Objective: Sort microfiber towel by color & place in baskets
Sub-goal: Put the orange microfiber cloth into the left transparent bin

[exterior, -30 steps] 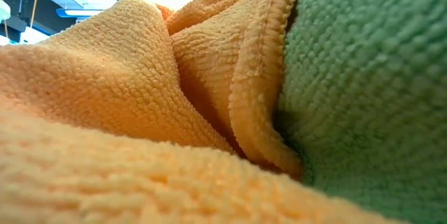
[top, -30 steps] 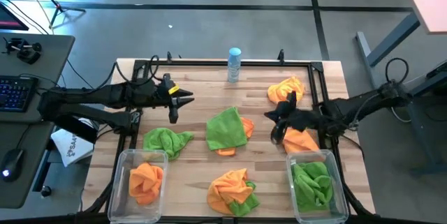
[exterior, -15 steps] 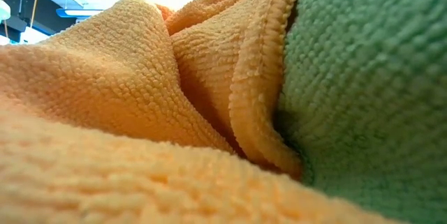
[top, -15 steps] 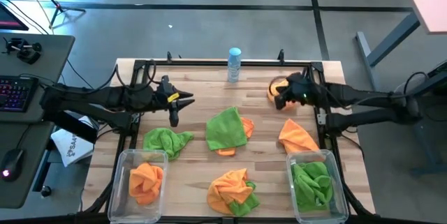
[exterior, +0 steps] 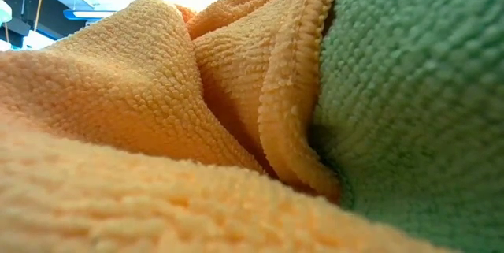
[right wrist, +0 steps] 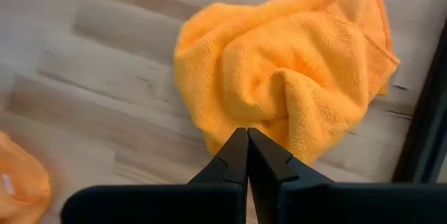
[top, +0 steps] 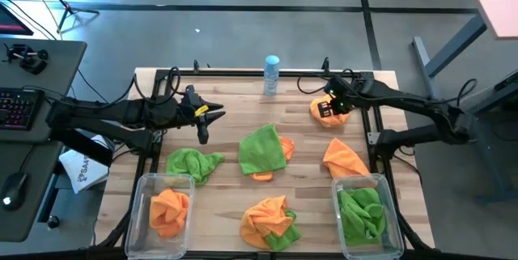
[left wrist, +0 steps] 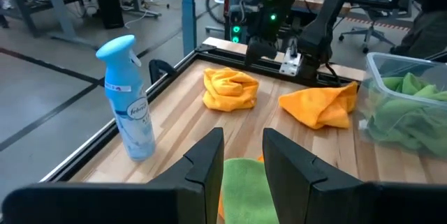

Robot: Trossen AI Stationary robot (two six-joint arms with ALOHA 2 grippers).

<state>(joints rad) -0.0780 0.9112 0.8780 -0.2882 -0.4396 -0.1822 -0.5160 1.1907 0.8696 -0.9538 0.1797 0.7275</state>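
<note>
Orange and green microfiber towels lie scattered on the wooden table. My right gripper (top: 326,108) is shut and sits over the crumpled orange towel (top: 336,117) near the far right corner; the right wrist view shows that towel (right wrist: 279,77) just past the shut fingertips (right wrist: 246,135). My left gripper (top: 206,119) is open and hangs above the table's left half, with a green towel (left wrist: 244,196) below it. The left basket (top: 144,185) holds an orange towel (top: 168,209). The right basket (top: 382,185) holds green towels (top: 360,211). My right gripper points down at the far right orange towel (right wrist: 293,123) with its fingers shut. Whether the fingertips touch the cloth, I cannot tell.
A green towel (top: 263,148) lies on an orange one mid-table. Another green towel (top: 193,163) sits by the left basket, and a flat orange towel (top: 344,159) by the right basket. An orange-and-green pile (top: 269,218) fills the low view. A spray bottle (top: 271,74) stands at the far edge. A black frame (top: 243,72) rims the table.
My right gripper has moved from beside the orange towel near the right basket toward the table's far edge. It now sits over the crumpled orange towel near the far right corner. The left arm has kept still.
</note>
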